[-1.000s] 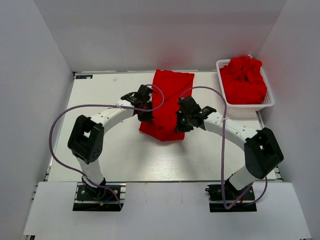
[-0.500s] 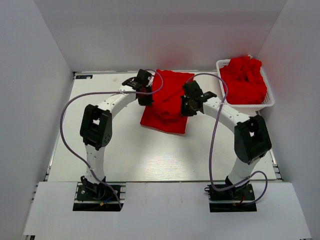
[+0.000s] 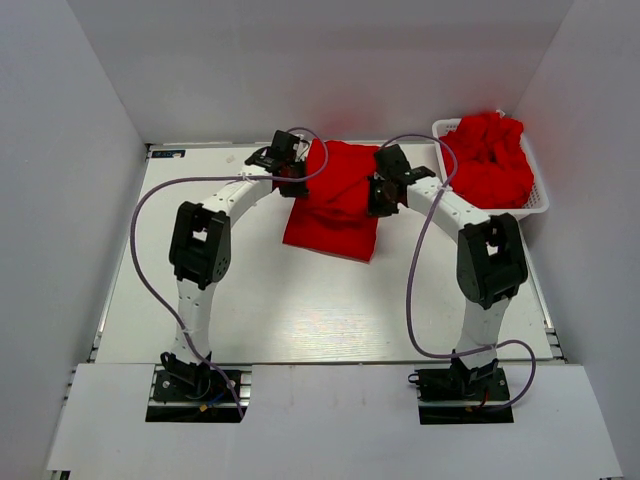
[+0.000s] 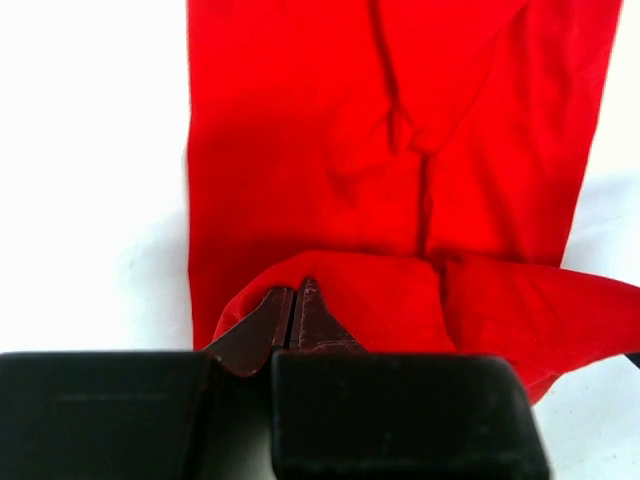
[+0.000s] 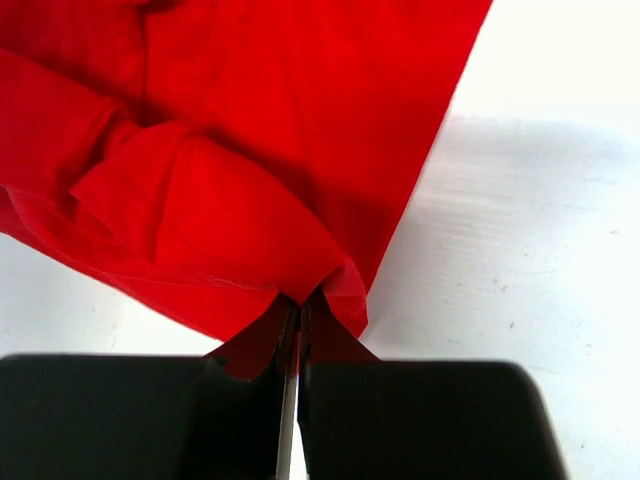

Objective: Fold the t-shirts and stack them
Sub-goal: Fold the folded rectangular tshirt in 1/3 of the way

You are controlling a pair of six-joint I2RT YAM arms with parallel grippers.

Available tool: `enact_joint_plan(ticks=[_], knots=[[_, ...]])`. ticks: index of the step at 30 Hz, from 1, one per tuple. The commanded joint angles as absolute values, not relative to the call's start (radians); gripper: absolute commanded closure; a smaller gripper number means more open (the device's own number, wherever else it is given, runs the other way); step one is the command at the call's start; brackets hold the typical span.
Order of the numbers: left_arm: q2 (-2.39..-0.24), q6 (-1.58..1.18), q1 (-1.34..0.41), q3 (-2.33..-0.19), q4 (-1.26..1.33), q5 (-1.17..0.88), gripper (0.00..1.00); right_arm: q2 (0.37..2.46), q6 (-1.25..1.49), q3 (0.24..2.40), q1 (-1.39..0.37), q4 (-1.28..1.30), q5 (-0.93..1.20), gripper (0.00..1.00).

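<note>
Left gripper (image 4: 297, 298) clamped on left edge of t-shirt (image 3: 335, 215), lying half-folded far-centre on table (image 3: 300, 310). Right gripper (image 5: 298, 308) clamped on its right edge. Shirt pile (image 3: 488, 160) in white basket (image 3: 495, 215), far right.

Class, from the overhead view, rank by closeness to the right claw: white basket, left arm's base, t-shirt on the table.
1. T-shirt on the table, centre, in the right claw.
2. White basket, far right.
3. Left arm's base, near left.
</note>
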State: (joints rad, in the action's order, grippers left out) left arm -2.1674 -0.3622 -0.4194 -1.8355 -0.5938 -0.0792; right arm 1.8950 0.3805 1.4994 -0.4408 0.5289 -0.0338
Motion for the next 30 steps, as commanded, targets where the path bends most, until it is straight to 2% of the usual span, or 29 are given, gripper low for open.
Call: enact_joint_plan(ticks=[1, 15, 16, 18, 20, 21, 23, 24, 26, 27, 28, 30], knots=[[-2.167, -0.319, -0.408, -1.887, -0.508, -0.124, 1.00, 1.916, 0.354, 1.571, -0.419, 0.515, -0.014, 1.00], [-2.243, -0.337, -0.390, -1.921, -0.488, -0.115, 1.00, 2.054, 0.342, 1.681, -0.354, 0.512, 0.087, 1.00], [-2.255, -0.337, -0.390, -1.934, -0.488, -0.115, 0.97, 2.060, 0.339, 1.687, -0.353, 0.514, 0.098, 1.00], [-2.264, -0.350, -0.390, -1.944, -0.488, -0.115, 0.76, 2.083, 0.331, 1.706, -0.342, 0.511, 0.113, 1.00], [-2.273, -0.359, -0.390, -1.965, -0.488, -0.083, 0.64, 2.103, 0.321, 1.741, -0.336, 0.505, 0.120, 0.97], [-2.282, -0.359, -0.390, -1.965, -0.488, -0.074, 0.44, 2.115, 0.305, 1.747, -0.333, 0.488, 0.130, 0.87], [-2.292, -0.368, -0.379, -2.006, -0.488, -0.045, 0.20, 2.144, 0.298, 1.810, -0.321, 0.483, 0.144, 0.82], [-2.305, -0.382, -0.370, -2.026, -0.488, -0.032, 0.00, 2.163, 0.287, 1.847, -0.319, 0.485, 0.153, 0.68], [-2.324, -0.382, -0.360, -2.103, -0.512, -0.032, 0.00, 2.184, 0.276, 1.874, -0.304, 0.485, 0.140, 0.48], [-2.335, -0.382, -0.351, -2.127, -0.521, -0.032, 0.00, 2.187, 0.279, 1.919, -0.299, 0.491, 0.129, 0.34], [-2.335, -0.382, -0.351, -2.161, -0.522, -0.023, 0.00, 2.197, 0.266, 1.934, -0.295, 0.529, 0.121, 0.29], [-2.306, -0.382, -0.342, -2.161, -0.532, -0.008, 0.00, 2.178, 0.261, 1.950, -0.287, 0.548, 0.089, 0.14]])
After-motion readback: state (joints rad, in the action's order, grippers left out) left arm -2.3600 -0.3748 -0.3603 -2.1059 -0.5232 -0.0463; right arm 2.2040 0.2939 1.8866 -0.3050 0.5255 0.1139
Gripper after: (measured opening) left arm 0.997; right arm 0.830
